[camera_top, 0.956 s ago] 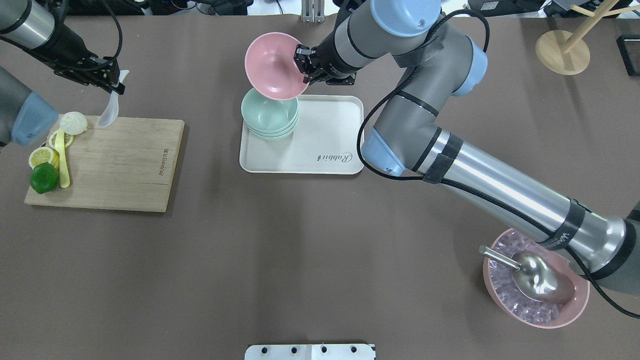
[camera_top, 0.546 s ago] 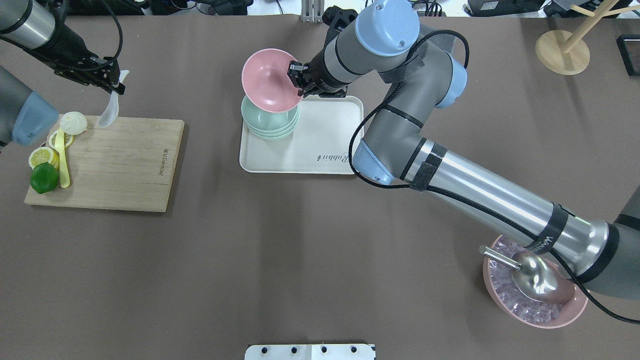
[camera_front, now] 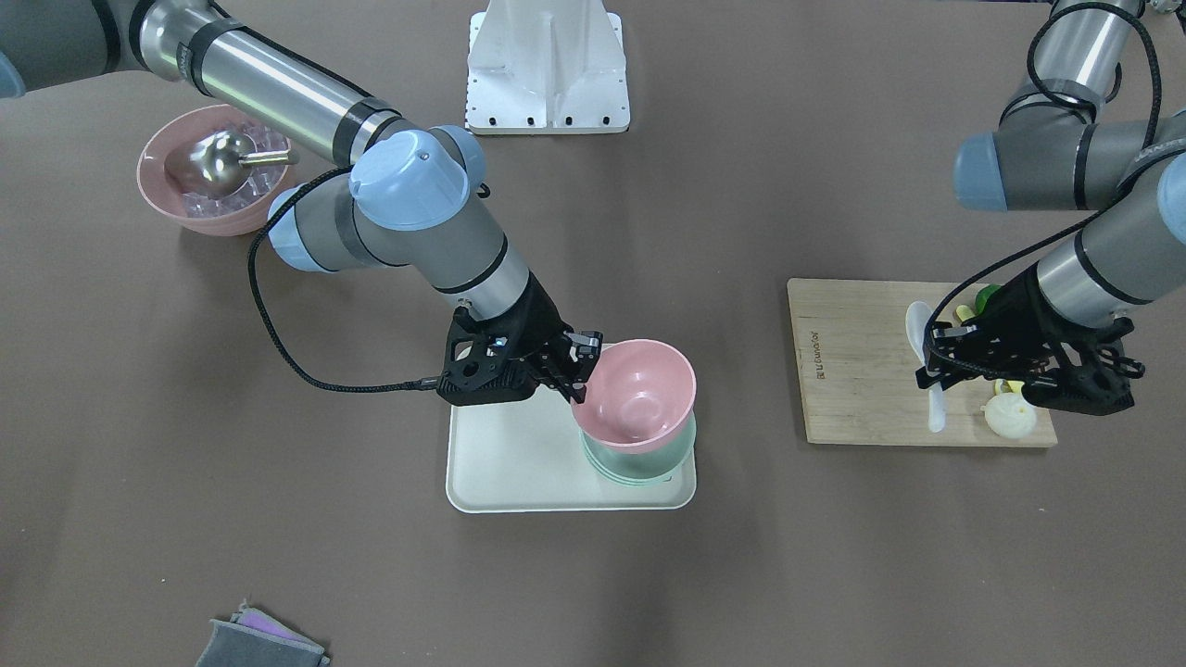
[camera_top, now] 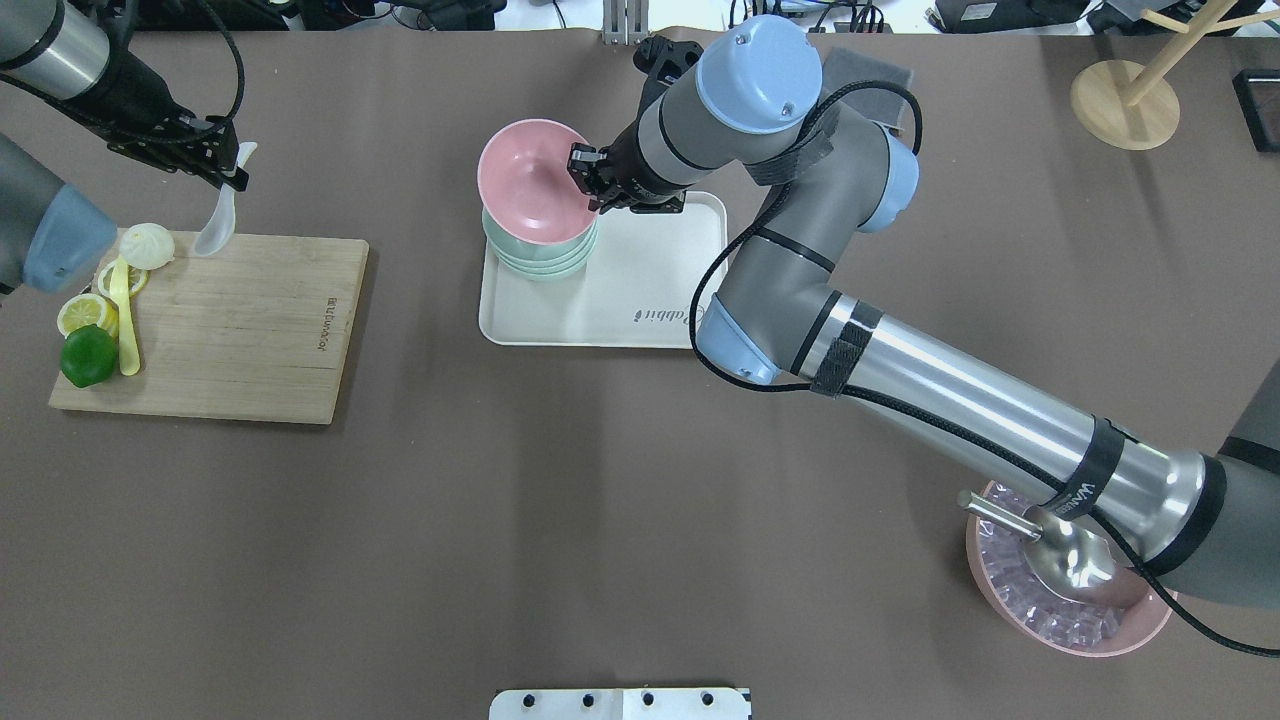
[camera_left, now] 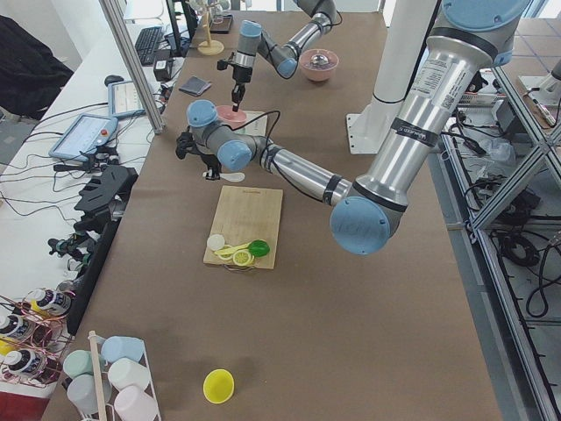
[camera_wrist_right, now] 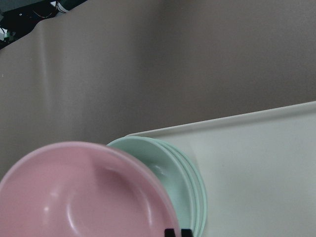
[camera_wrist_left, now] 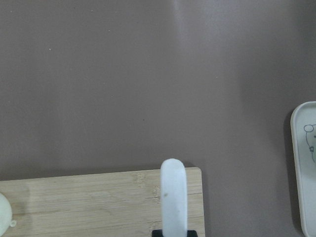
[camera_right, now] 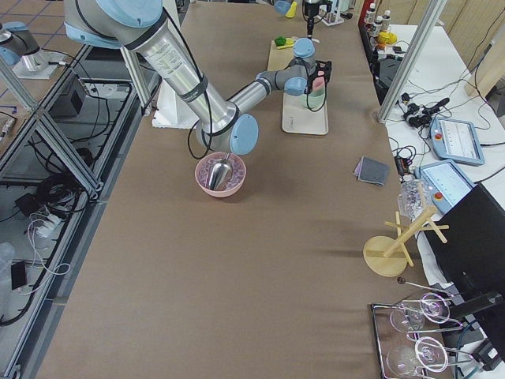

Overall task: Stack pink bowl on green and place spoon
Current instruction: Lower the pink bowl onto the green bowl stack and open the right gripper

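Observation:
The small pink bowl hangs tilted directly over the stack of mint-green bowls at the far left corner of the cream tray. I cannot tell whether it touches the stack. My right gripper is shut on the pink bowl's right rim. The bowl and the green stack also show in the front view. My left gripper is shut on the handle of the white spoon, which it holds roughly level over the far edge of the cutting board. The spoon also shows in the left wrist view.
The wooden cutting board on the left carries a white onion, lemon slices, a lime and a yellow utensil. A larger pink bowl with ice and a metal scoop sits near right. A wooden stand is far right.
My right gripper has moved left and down with the pink bowl, bringing it over the green stack. The left arm and the spoon have not moved.

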You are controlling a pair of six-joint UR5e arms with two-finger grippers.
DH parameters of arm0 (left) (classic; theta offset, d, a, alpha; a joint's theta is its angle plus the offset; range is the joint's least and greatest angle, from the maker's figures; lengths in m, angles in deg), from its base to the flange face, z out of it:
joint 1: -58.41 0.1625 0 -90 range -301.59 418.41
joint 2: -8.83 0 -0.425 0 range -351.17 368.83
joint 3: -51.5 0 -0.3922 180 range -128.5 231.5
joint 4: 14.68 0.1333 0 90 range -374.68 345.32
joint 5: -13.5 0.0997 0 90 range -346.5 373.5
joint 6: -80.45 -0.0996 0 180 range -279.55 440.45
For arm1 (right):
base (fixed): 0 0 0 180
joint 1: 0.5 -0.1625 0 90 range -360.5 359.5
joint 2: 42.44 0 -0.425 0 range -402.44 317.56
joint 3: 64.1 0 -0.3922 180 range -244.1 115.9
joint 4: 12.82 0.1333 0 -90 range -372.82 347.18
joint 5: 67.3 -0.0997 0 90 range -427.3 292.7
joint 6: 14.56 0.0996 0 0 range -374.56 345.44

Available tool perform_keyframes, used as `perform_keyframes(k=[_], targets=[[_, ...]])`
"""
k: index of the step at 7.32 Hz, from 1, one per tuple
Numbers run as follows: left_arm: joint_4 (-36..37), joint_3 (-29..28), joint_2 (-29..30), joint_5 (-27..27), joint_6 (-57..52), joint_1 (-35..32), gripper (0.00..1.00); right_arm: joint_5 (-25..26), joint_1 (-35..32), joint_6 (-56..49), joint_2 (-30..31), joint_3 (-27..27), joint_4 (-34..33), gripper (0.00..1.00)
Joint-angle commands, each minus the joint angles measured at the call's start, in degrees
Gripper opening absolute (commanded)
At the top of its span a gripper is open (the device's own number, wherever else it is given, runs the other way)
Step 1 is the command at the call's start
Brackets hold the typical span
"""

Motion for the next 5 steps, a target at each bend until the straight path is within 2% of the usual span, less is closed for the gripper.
perform_keyframes(k=[1, 3, 5], targets=[[0.1, 0.0, 0.0, 0.0, -0.4, 0.0, 0.0, 0.1, 0.4, 0.0, -0.2, 0.2, 0.2, 0.0], [0.1, -0.2, 0.0, 0.0, -0.4, 0.0, 0.0, 1.7, 1.3, 0.0, -0.2, 1.8, 3.2, 0.0], [0.0, -0.4, 0.0, 0.0, -0.5, 0.0, 0.0, 1.6, 1.3, 0.1, -0.1, 1.8, 3.2, 0.0]])
